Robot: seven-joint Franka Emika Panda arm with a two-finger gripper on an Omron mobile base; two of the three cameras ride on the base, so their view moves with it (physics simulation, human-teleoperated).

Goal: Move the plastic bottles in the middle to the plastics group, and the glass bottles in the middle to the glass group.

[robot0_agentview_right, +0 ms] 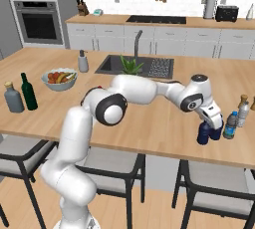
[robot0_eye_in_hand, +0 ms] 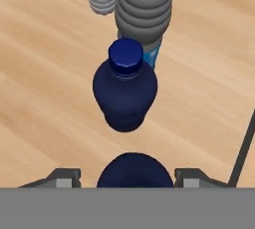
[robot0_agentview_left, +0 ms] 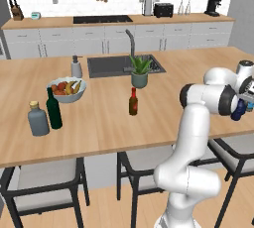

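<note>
A long wooden island counter (robot0_agentview_left: 109,123) carries a sink (robot0_agentview_left: 111,65) at its 12 o'clock side. A fruit bowl (robot0_agentview_left: 67,89) holds fruit, with the green bottle (robot0_agentview_left: 53,109) and grey bottle (robot0_agentview_left: 37,119) at its 7 o'clock. The brown bottle (robot0_agentview_left: 133,101) stands mid-counter. The gripper (robot0_eye_in_hand: 127,175) stands spread around one dark blue bottle (robot0_eye_in_hand: 133,171); another dark blue bottle (robot0_eye_in_hand: 124,92) stands just beyond, the pale bottle (robot0_eye_in_hand: 144,11) at its 12 o'clock.

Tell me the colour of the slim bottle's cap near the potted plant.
Red, over a brown body: the slim bottle shows best in the left base view.
</note>
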